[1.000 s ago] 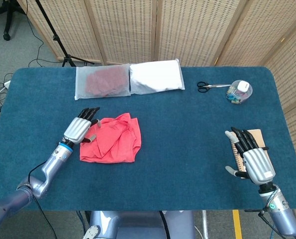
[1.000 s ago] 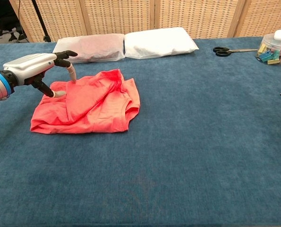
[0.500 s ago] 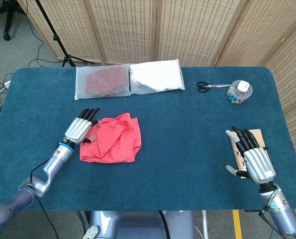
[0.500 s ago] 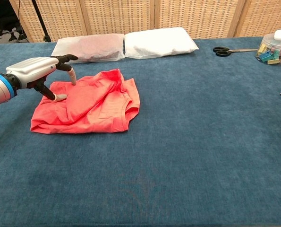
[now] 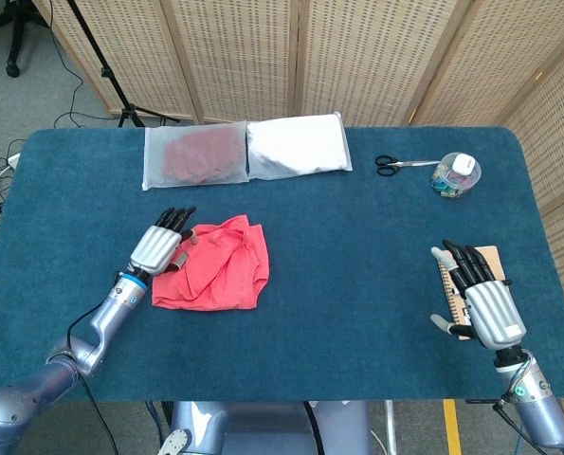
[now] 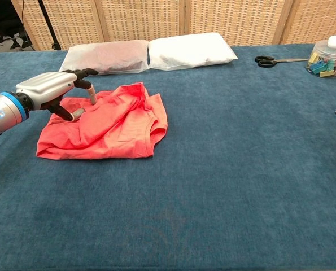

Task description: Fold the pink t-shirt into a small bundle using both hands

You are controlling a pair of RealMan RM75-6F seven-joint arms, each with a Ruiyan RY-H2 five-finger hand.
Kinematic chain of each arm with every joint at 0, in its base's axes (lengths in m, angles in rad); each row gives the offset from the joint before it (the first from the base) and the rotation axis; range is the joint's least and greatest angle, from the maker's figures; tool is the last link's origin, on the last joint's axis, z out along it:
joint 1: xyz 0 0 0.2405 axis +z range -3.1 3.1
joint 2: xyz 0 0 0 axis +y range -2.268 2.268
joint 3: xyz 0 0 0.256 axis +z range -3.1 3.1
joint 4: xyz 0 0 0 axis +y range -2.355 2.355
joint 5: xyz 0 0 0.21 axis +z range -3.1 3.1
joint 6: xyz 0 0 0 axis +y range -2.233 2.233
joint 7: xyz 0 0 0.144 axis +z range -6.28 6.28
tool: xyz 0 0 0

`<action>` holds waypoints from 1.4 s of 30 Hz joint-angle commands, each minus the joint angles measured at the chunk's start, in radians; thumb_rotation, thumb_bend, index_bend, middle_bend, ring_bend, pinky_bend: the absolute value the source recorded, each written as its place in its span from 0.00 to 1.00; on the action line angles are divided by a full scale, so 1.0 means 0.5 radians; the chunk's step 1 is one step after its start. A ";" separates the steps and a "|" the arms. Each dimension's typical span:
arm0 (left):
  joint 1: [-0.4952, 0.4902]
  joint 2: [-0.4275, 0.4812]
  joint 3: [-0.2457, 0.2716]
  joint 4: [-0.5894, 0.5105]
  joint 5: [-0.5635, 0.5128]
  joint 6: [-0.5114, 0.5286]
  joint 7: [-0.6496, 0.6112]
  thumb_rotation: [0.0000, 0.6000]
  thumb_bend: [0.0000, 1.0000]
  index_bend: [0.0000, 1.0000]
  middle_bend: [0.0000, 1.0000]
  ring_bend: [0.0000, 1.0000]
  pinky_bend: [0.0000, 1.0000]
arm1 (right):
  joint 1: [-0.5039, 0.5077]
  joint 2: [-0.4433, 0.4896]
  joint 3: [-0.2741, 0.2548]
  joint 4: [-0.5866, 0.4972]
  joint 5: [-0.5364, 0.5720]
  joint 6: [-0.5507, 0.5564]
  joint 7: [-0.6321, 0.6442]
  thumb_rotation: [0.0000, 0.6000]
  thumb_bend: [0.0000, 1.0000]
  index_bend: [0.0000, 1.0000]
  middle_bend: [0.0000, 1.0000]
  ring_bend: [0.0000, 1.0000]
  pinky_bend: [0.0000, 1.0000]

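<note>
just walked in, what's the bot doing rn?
It's folding a pink t-shirt on the blue table. The shirt lies partly bunched, not a tight bundle yet. The left hand is at the shirt's left edge, fingertips on or just above the fabric; no clear grip visible. The right hand is far off at the table's right side, open, over a notebook, not touching the shirt.

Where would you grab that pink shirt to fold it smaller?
Probably the shirt's raised upper left edge, from the left: the fabric bunches up there, giving something to pinch, and the left hand already sits beside it.
</note>
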 commanded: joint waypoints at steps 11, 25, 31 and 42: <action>0.005 0.004 0.002 0.003 0.014 0.038 -0.005 1.00 0.50 0.68 0.00 0.00 0.00 | 0.000 0.000 0.000 -0.004 -0.001 0.001 -0.001 1.00 0.00 0.00 0.00 0.00 0.00; -0.007 0.109 0.004 -0.196 0.107 0.276 0.117 1.00 0.51 0.71 0.00 0.00 0.00 | -0.003 0.009 0.000 -0.012 -0.008 0.011 0.011 1.00 0.00 0.00 0.00 0.00 0.00; -0.027 0.169 0.028 -0.367 0.194 0.395 0.288 1.00 0.51 0.71 0.00 0.00 0.00 | -0.006 0.014 0.000 -0.017 -0.013 0.020 0.015 1.00 0.00 0.00 0.00 0.00 0.00; -0.075 0.209 0.088 -0.605 0.362 0.512 0.609 1.00 0.50 0.71 0.00 0.00 0.00 | -0.010 0.026 0.001 -0.026 -0.020 0.035 0.031 1.00 0.00 0.00 0.00 0.00 0.00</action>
